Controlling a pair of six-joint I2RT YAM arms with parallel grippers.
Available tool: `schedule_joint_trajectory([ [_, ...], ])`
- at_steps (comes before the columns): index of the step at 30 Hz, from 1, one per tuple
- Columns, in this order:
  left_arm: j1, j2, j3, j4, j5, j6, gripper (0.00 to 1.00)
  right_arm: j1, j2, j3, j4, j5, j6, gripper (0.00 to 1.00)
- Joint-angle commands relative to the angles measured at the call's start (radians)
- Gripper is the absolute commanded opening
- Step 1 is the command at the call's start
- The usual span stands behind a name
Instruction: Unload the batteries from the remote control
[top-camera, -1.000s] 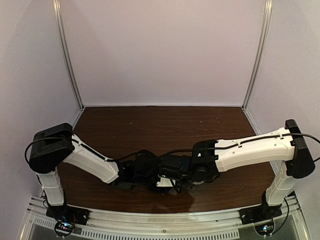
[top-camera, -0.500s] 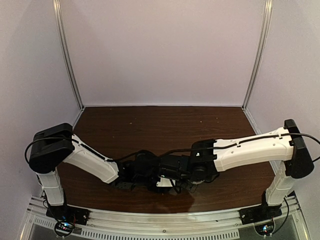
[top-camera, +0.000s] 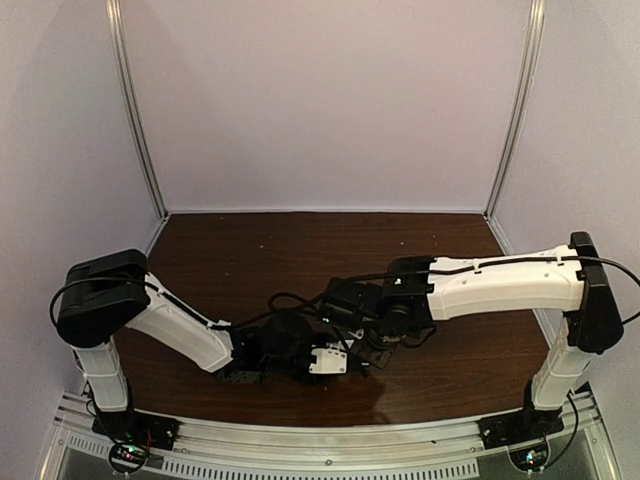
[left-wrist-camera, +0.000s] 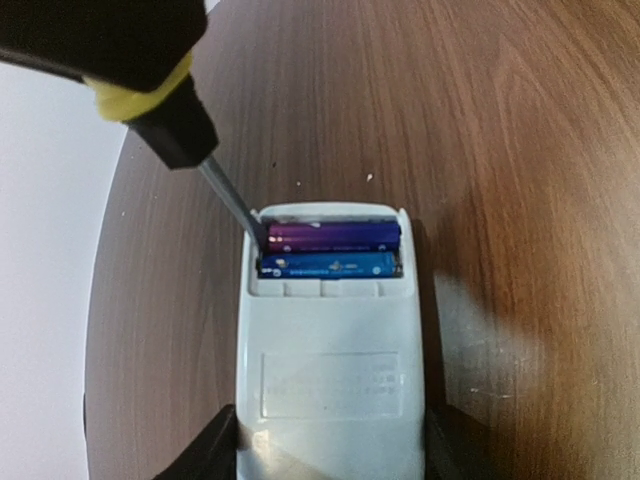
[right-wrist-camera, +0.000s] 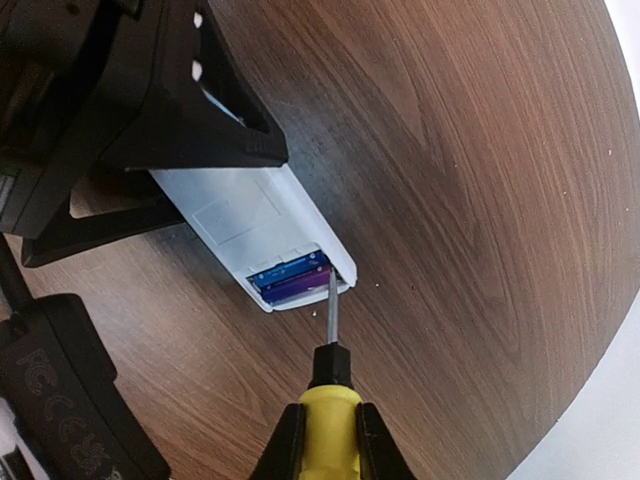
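Note:
The white remote control (left-wrist-camera: 328, 370) lies back side up over the wooden table, and my left gripper (left-wrist-camera: 330, 458) is shut on its near end, a black finger on each long side. Its battery bay is uncovered at the far end. Two batteries lie side by side in the bay, a purple one (left-wrist-camera: 330, 235) and a blue one (left-wrist-camera: 330, 264). My right gripper (right-wrist-camera: 328, 432) is shut on the yellow handle of a screwdriver (right-wrist-camera: 328, 395). The screwdriver's metal tip (left-wrist-camera: 250, 232) sits at the end of the purple battery (right-wrist-camera: 298, 287), inside the bay of the remote control (right-wrist-camera: 240, 215).
Both arms meet low over the near middle of the brown table (top-camera: 300, 250), enclosed by pale walls. The black body of the left wrist (right-wrist-camera: 120, 90) looms close above the remote. A black block with printed marks (right-wrist-camera: 60, 395) sits at lower left in the right wrist view.
The right arm's wrist has moved only a little. The left wrist has shifted slightly, so the remote's white end shows more plainly.

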Motion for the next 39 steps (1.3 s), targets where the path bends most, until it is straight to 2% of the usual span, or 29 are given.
schedule_joint_trajectory([
  [1,-0.024,-0.009,-0.043,-0.001,-0.04,0.079,0.0,-0.059,0.08,-0.031,-0.026,-0.073,-0.028,0.0],
  [16,-0.049,-0.015,-0.081,0.081,-0.095,0.134,0.0,-0.19,0.118,0.04,-0.034,-0.063,-0.052,0.0],
  [26,-0.064,-0.03,-0.092,0.095,-0.11,0.144,0.0,-0.194,0.14,0.108,-0.058,-0.017,-0.017,0.0],
  [39,-0.074,-0.045,-0.106,0.12,-0.133,0.155,0.0,-0.205,0.146,0.107,-0.046,-0.005,-0.01,0.0],
])
